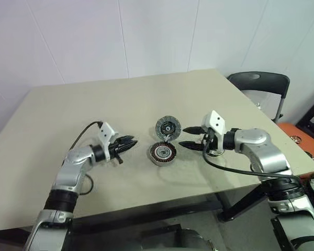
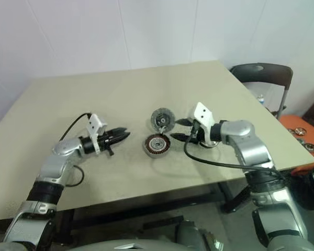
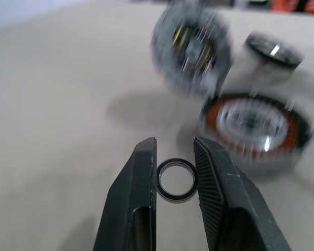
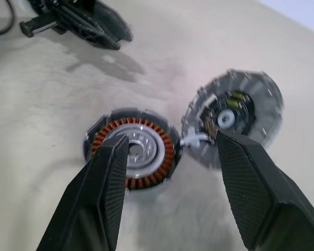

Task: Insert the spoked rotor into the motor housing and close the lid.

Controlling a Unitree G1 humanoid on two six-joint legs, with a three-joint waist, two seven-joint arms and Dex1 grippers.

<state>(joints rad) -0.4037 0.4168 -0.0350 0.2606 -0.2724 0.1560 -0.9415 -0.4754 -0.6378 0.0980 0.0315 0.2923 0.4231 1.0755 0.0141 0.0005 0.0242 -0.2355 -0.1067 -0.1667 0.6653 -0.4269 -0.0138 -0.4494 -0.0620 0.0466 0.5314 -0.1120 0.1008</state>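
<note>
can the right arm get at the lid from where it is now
Probably yes: the right gripper is open with its fingers pointing at the lid, which leans tilted just behind the motor housing, and nothing lies between them.

This looks like a plain lab or test room. A bare beige table [image 1: 68,110] stands against a white panelled wall [image 1: 94,36] with thin seams. Near the table's far right corner stands a black chair [image 1: 261,83]. Beside the table's right edge, on the floor, lies an orange tray [image 2: 303,130] holding small round parts.
</note>
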